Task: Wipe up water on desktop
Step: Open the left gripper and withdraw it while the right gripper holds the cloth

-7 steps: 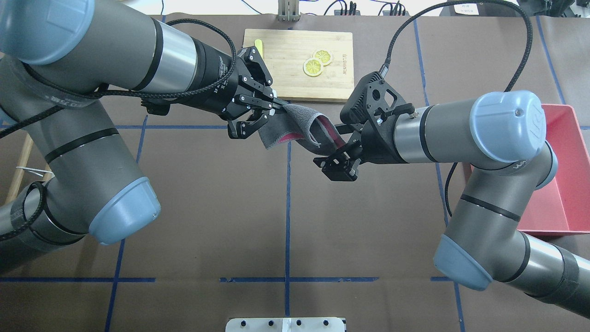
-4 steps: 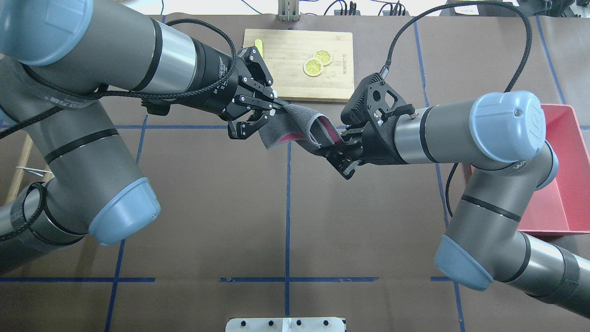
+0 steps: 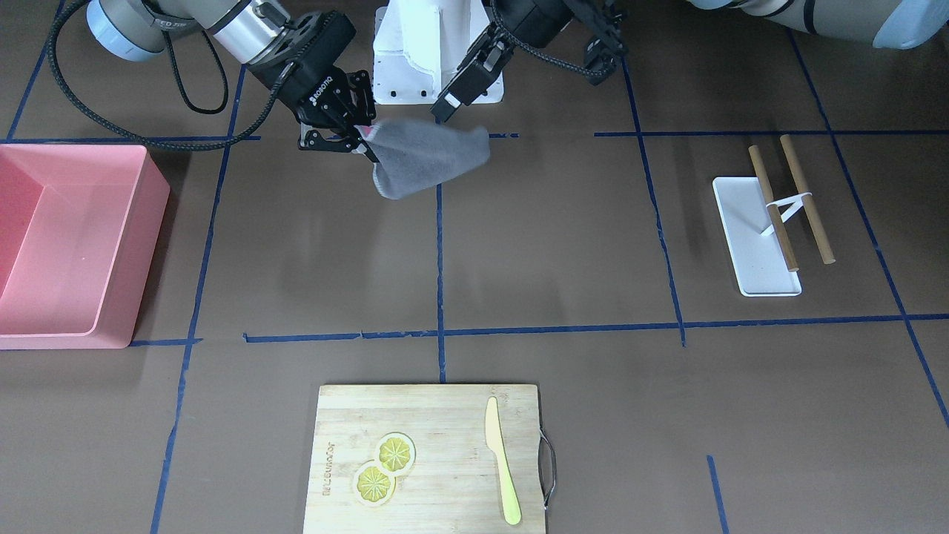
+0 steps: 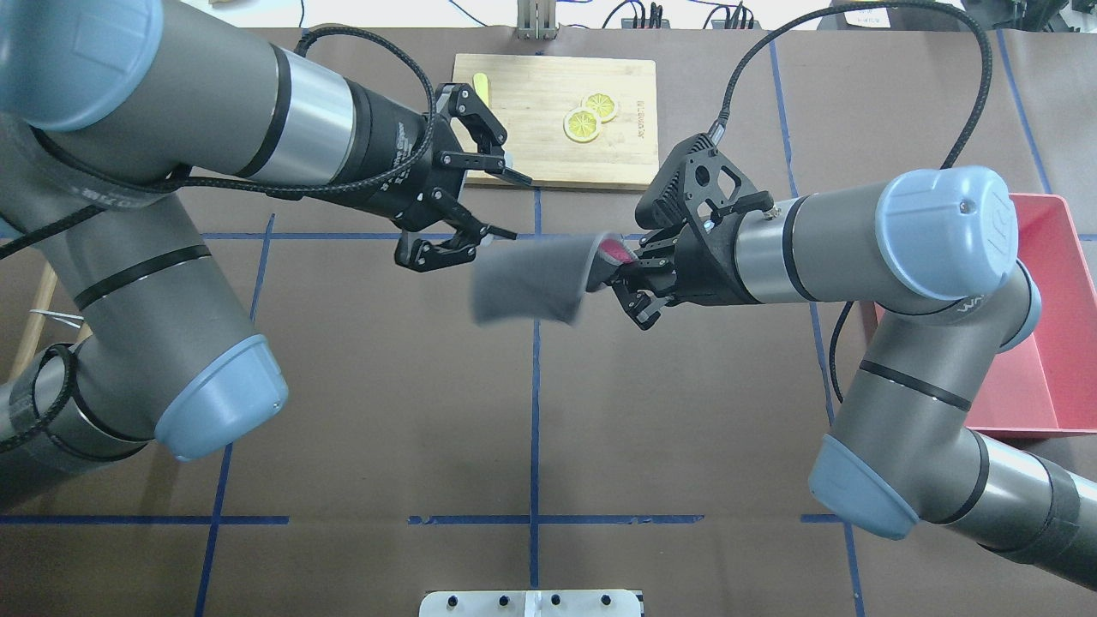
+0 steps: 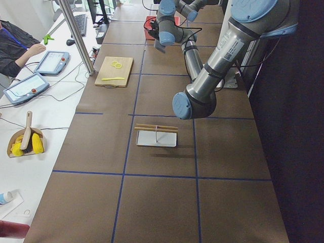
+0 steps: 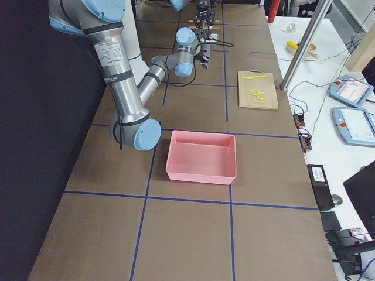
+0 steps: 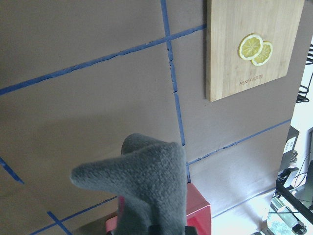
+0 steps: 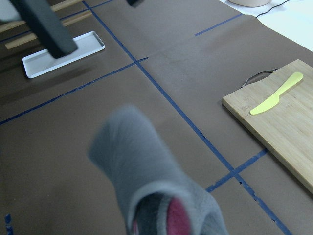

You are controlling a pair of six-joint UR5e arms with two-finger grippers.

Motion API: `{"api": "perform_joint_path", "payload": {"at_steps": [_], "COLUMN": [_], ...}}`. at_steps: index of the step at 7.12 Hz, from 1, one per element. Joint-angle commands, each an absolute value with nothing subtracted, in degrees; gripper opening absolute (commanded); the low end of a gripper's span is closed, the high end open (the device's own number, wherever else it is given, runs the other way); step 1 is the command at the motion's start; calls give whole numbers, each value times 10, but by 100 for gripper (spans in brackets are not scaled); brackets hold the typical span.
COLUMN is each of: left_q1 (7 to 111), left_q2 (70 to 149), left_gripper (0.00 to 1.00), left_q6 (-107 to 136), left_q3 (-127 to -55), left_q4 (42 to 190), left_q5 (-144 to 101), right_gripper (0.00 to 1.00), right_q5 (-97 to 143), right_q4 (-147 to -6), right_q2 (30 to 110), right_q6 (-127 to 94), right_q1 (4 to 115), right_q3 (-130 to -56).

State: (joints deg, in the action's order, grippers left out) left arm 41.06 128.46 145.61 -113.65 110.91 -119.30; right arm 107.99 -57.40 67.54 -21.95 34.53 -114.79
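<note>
Left gripper (image 4: 519, 207): jaws wide, empty, just left of the grey cloth (image 4: 527, 287). Cloth hangs above the desktop (image 4: 386, 386) near centre, apparently not touching it. Right gripper (image 4: 619, 276): jaws clamped on the cloth's right end. No water discernible; wiping judged not yet begun.

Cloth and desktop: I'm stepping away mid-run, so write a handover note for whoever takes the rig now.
Left gripper: jaws open, empty, beside the cloth.
Right gripper: shut on the grey cloth, which hangs above the desktop.
Done: cloth is up, in the right gripper alone.
To do: lower it and wipe; no wet patch shows in these views, so locate it first.
</note>
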Motion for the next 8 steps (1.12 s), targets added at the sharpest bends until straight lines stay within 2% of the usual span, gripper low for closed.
{"api": "perform_joint_path", "payload": {"at_steps": [1,3,5,7,8], "left_q1": [412,412,415,442,464], "left_q2": [1233,1179,1175,1163,1117], "left_gripper": [100,100,100,100,100], "left_q6": [1317,1183,983,748,621], "left_q3": [-1162,-1167,-1172,-1191,-1208], "left_q4": [1106,1090,931,812,786], "left_q5": [-1195,-1195,-1194,-1191,-1191], "right_gripper": [0,0,0,0,0], "right_q5": [1080,1077,1078,1082,1097], "right_q4": [-599,-645,-757,-880,-965], "right_q2": [678,678,671,630,597], "right_q6": [-221,-323,-420,-459,-467], "right_q1": [347,352,376,391,404], "right_q3": [-1147,-1147,-1153,-1154,-1156]}}
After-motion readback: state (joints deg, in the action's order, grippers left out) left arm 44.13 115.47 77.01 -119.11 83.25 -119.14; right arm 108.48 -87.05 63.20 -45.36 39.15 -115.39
